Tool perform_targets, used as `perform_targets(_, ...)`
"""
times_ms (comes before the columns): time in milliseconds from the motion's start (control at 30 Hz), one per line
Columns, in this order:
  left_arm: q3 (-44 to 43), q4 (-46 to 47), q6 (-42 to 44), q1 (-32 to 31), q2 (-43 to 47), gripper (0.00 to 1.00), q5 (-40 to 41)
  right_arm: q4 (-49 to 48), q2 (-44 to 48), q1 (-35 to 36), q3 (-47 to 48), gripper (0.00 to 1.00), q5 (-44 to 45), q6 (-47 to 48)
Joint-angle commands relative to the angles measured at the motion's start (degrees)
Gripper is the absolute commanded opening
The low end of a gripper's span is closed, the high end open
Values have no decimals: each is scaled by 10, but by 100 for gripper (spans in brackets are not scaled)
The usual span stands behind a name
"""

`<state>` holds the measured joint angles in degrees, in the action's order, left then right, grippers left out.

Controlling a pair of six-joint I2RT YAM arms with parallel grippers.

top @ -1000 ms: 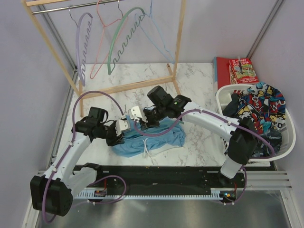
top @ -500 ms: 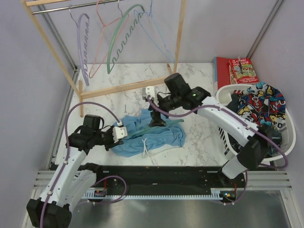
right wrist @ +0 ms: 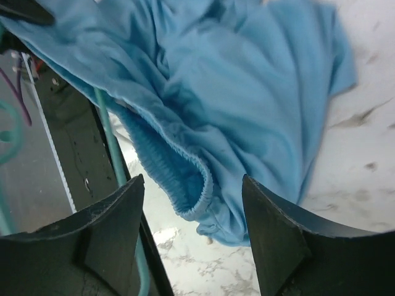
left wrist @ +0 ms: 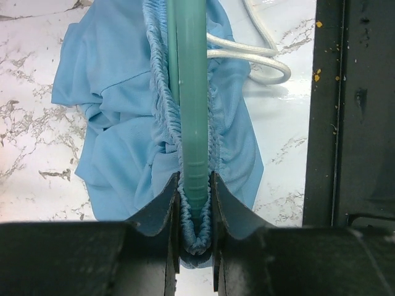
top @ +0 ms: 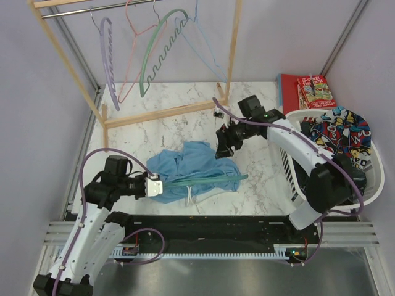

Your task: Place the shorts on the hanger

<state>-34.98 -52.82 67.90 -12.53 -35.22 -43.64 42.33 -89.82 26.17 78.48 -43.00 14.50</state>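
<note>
The light blue shorts (top: 191,165) lie crumpled on the marble table, white drawstring (top: 190,194) at their near edge. One arm of the teal hanger (top: 213,179) runs through the elastic waist and sticks out on the right. My left gripper (top: 154,185) is shut on the hanger's left end, with waistband bunched around it. In the left wrist view the hanger (left wrist: 188,92) runs straight away from the gripper (left wrist: 194,203) over the shorts (left wrist: 123,92). My right gripper (top: 223,145) hovers open over the shorts' far right corner, holding nothing. Its wrist view shows the gripper (right wrist: 191,203) above the waistband (right wrist: 185,179).
A wooden rack (top: 166,112) stands at the back with lilac (top: 108,49), pink (top: 139,37), green wavy (top: 157,55) and pale blue (top: 200,43) hangers. A white laundry basket (top: 364,192) with dark cartoon-print clothes (top: 339,135) sits right, books (top: 311,89) behind it. A black rail (top: 216,225) lines the near edge.
My right gripper opened, let go of the shorts and drew back to the right. My left gripper closed on the hanger's end and moved only a little.
</note>
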Motion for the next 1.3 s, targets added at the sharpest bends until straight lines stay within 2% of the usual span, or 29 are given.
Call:
perform_targets(0,-23,-15,64,-3,3,2,-32,24,-30,26,-45,69,41,-18)
perform_targets(333,-16,-22,62,-5,5,2,-21,10,-59,90,-88,69,134,-25)
perform_targets(433,-18,-21,55,-5,3,2,-19,-1,-75,102,-96,65,162,-34)
perform_targets(467,-20,-21,50,-6,3,2,-18,-3,-77,105,-97,61,167,-36)
perform_targets(600,-28,-19,24,-5,9,2,-25,-29,-83,107,-116,59,201,-59)
perform_targets(867,-17,-29,36,-5,28,2,-17,-37,-61,99,-97,71,113,-95)
perform_targets(1033,-19,-28,38,-5,23,2,-22,-44,-67,95,-96,63,108,-119)
perform_targets(1267,-27,-27,25,-6,4,2,-29,-72,-80,99,-124,56,162,-114)
